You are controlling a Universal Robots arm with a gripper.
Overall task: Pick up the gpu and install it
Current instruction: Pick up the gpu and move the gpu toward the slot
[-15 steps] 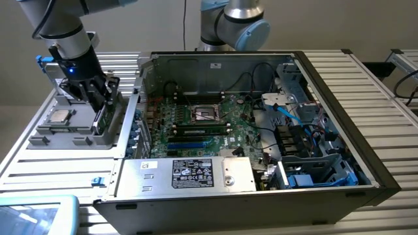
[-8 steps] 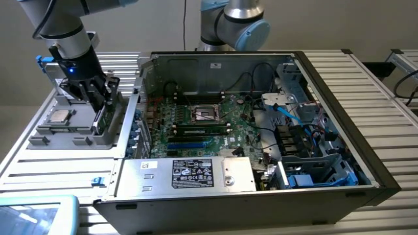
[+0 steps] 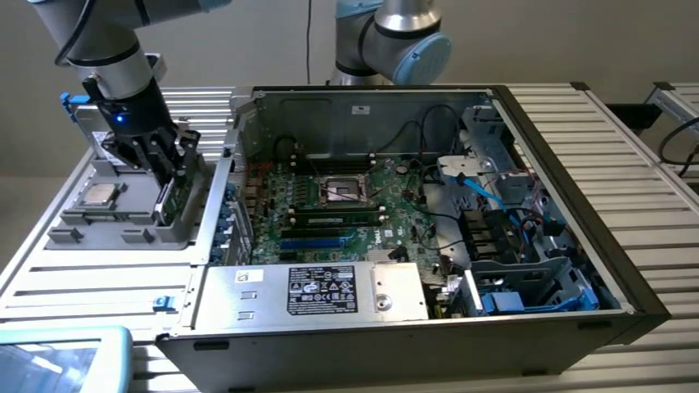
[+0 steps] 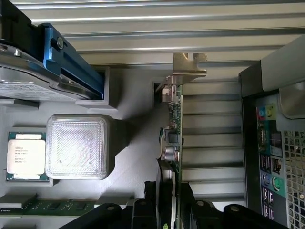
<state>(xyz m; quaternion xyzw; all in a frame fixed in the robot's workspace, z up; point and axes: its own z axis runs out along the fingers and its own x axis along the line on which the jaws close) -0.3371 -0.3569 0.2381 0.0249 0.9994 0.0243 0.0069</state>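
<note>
Gpu (image 4: 175, 129) is standing on edge in the gray plastic holder (image 4: 138, 114) (thin green board, silver bracket at one end). Gripper (image 4: 167, 187) is pinching its flat sides with black fingers (image 4: 150, 193).

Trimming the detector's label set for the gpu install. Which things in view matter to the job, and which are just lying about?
Job:
- gpu, on edge in the grey holder
- tool, at the gpu
- open computer case
- motherboard inside it

Lying about:
- processor chip
- memory stick
- clear ribbed block
- drive with blue rail
</note>
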